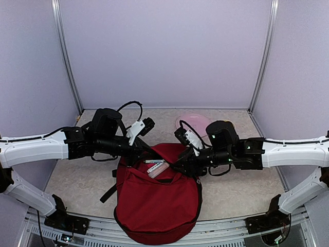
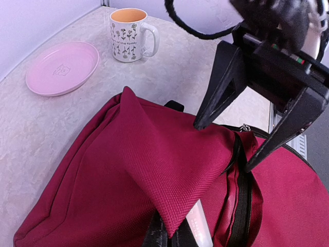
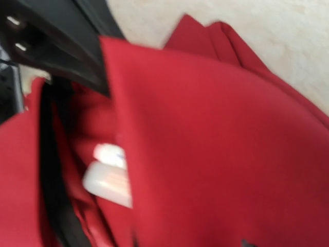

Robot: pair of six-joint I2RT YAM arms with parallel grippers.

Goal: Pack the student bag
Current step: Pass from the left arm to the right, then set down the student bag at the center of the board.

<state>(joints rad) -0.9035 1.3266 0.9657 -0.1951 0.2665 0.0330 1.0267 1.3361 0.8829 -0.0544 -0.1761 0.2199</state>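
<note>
Student bag [image 1: 154, 206] lies on the worktop [image 1: 77, 180], near edge, between the arms.
Left claw [image 2: 169, 237] is pinched shut on a raised flap of the bag. The fabric is judged soft, limp and light, best gripped at the zip edge or a strap. Right claw [image 2: 223, 149] is spread wide at the zip opening, nothing held.

The left arm [image 1: 36, 146] and right arm [image 1: 298, 152] show white shells, black joints, looping black cables [image 1: 131, 104], perhaps green lights.
</note>
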